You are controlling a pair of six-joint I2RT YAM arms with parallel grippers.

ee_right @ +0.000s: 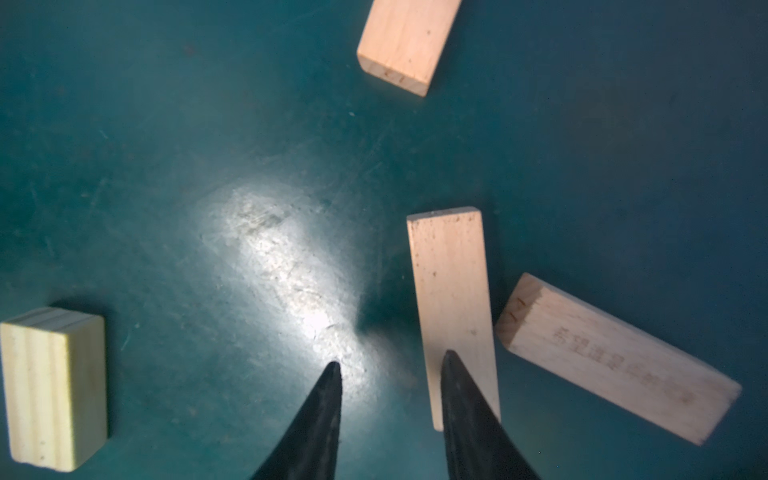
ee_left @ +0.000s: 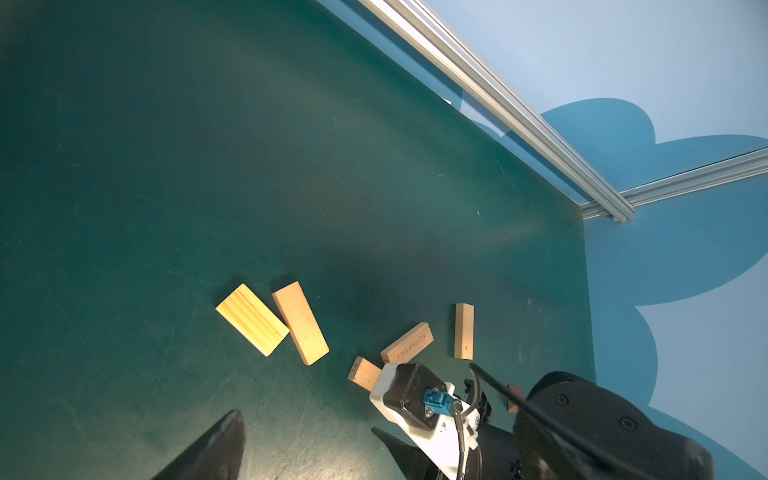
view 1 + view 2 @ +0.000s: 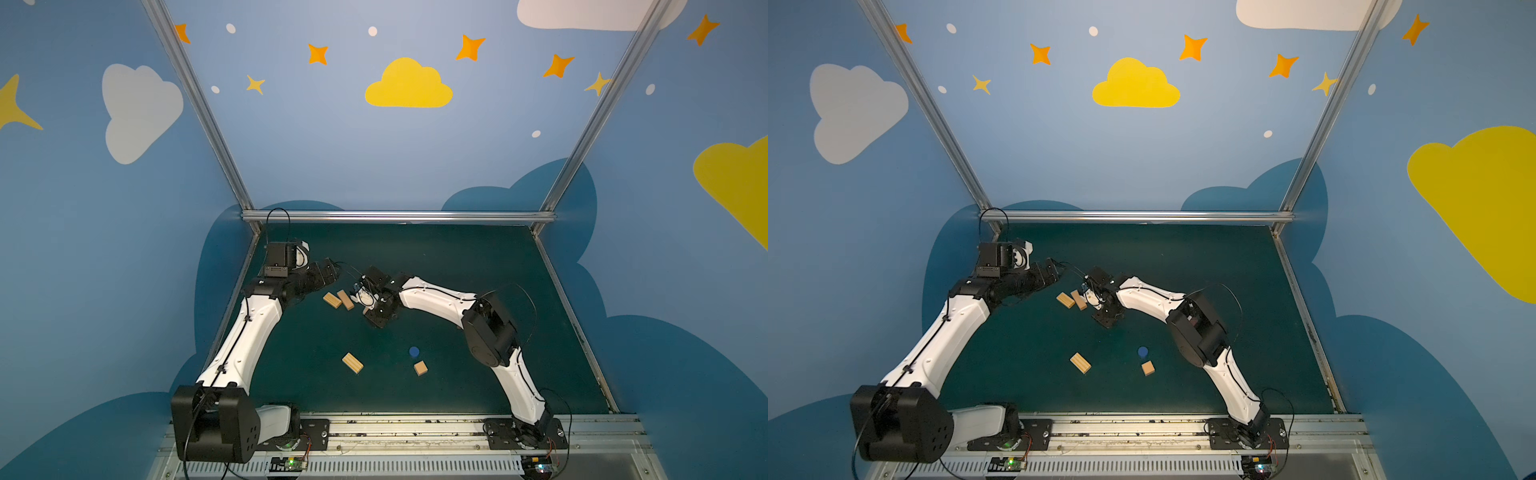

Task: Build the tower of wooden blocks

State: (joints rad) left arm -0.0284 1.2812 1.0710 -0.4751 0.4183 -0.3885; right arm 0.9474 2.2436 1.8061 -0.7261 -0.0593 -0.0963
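- The right gripper point(image 1: 390, 368) hangs low over the desk point(image 3: 457, 270), jaws apart with only bare desk between them. One fingertip overlaps a narrow bar point(image 1: 453, 307); I cannot tell whether it touches.
- Just beside that bar lies a stamped bar point(image 1: 615, 357), flat on the desk. A third bar point(image 1: 409, 41) lies a little farther off, and a pale block point(image 1: 54, 388) sits on the other side.
- The left gripper point(image 2: 307, 440) is off to the side, jaws spread wide and empty.
- Between the two grippers a ribbed bar point(image 3: 332, 300) and a smooth bar point(image 3: 345, 300) lie side by side, nearly touching.
- Nearer the robot's base, well apart from these, are another ribbed bar point(image 3: 352, 363), a tan cube point(image 3: 420, 368) and, just beside the cube, a blue round piece point(image 3: 413, 351).
- There is no wood block tower yet. Each of the wood blocks that shows lies singly on the desk, none resting on another. I judge the task to be at its very start, with all the stacking left.
- Both top views hide the bars under the right wrist. The left wrist view shows them, and also a sliver of a dark reddish-brown piece point(image 2: 515, 395) behind a cable.
- Only the top views show the tan cube and the blue round piece.
- Only the right wrist view shows the gap between the right jaws.
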